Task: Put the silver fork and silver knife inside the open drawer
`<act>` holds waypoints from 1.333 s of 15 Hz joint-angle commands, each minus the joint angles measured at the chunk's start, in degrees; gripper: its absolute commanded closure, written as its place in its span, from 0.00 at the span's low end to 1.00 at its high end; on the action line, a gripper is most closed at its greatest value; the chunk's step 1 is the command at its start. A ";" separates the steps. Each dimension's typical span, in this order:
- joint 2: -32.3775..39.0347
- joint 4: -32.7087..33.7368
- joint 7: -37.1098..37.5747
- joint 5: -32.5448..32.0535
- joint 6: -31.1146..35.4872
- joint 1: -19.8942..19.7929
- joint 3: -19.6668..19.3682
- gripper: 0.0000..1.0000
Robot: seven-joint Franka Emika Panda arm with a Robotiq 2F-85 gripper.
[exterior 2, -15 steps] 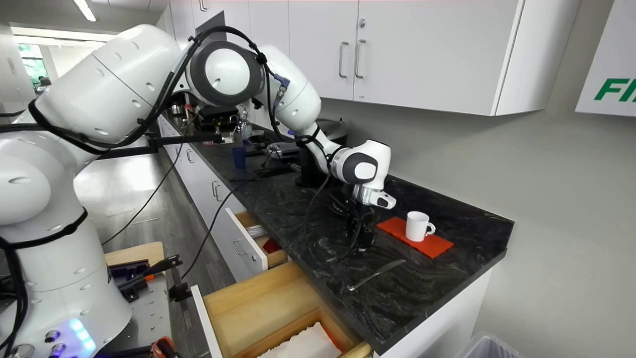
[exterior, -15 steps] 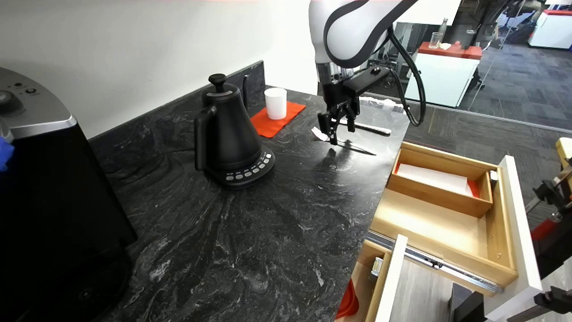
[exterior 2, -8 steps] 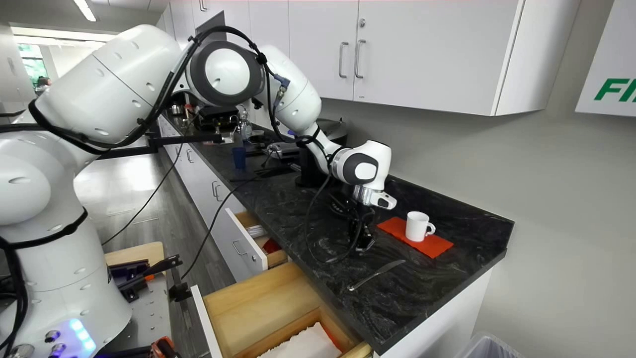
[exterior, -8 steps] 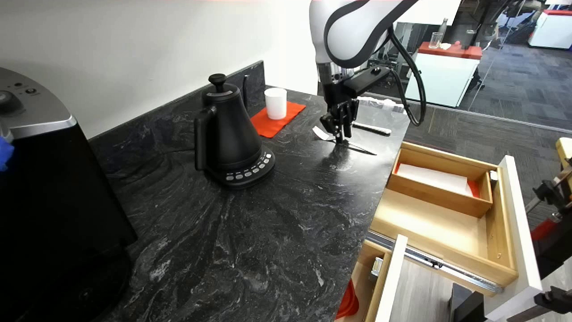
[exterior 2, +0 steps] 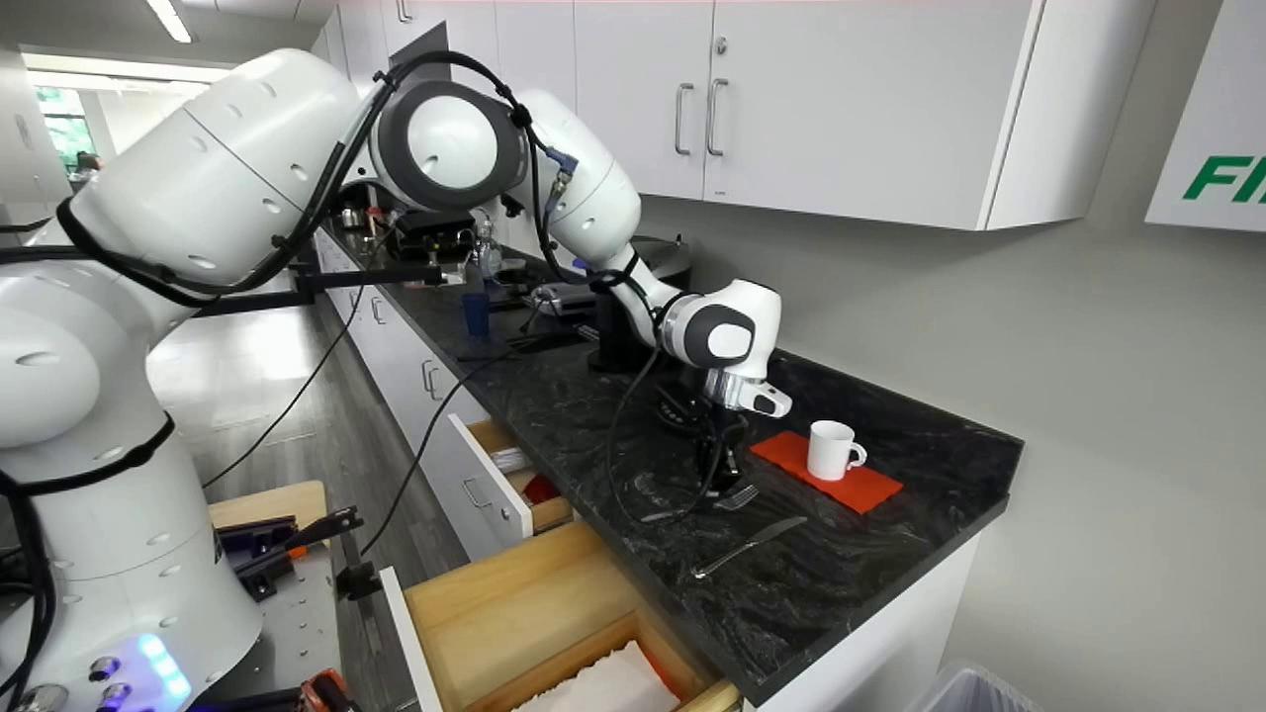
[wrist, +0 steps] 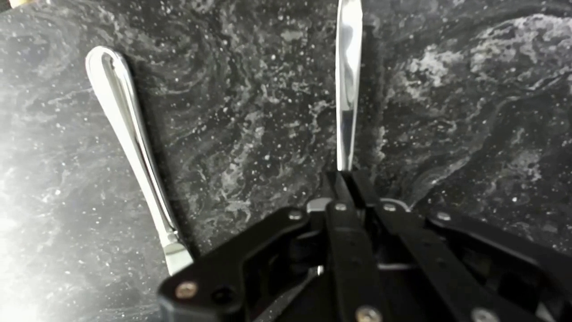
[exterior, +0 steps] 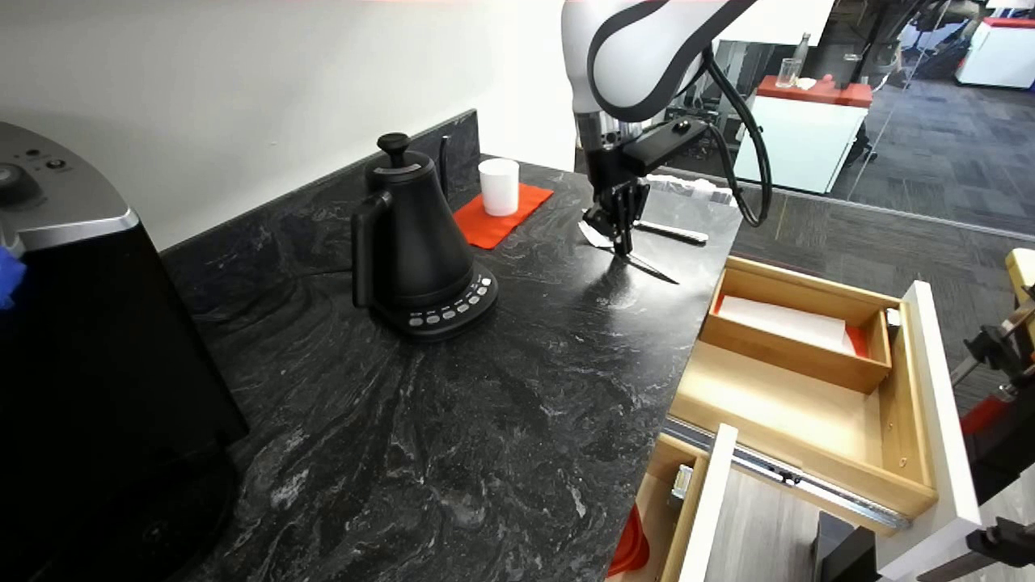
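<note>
End effector [wrist: 347, 178]: narrow, its jaws nearly together on the fork [wrist: 348, 80], at the slim stretch between handle and head.
Fork: in your grip over the bench [exterior: 485, 420], handle jutting out one way and tines the other; you cannot tell whether it is fully clear of the surface.
Fork's handling: likely light and stiff, hard to harm, yet polished metal should be slick, so expect it to swivel or tip; should it slip, retake it on the broader handle, close to its balance.
Knife [wrist: 129, 138]: lying flat on the bench, beside the fork and apart from it; rounded shiny handle, flatter blade. Probably heavier at the handle, so you would do well to grip there, near the blade.
Drawer [exterior: 780, 396]: open past the bench edge, smooth pale wood, a straight divider [exterior: 796, 356] setting off a smaller compartment with a white sheet [exterior: 788, 326] in it.
Bench: dark, hard, marbled with pale streaks, glossy under the light.
Mug [exterior 2: 829, 450]: white, smooth, upright on a red napkin [exterior 2: 875, 491], near your fork.
</note>
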 commanded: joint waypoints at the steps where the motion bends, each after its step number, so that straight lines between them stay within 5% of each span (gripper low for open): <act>1: -2.20 -1.26 0.27 0.76 -2.53 -0.62 -0.52 0.96; 12: -22.29 -19.44 -1.26 0.42 -7.51 -1.85 -1.58 0.96; 20: -30.38 -30.99 -7.61 -0.38 -7.98 -5.56 -2.96 0.96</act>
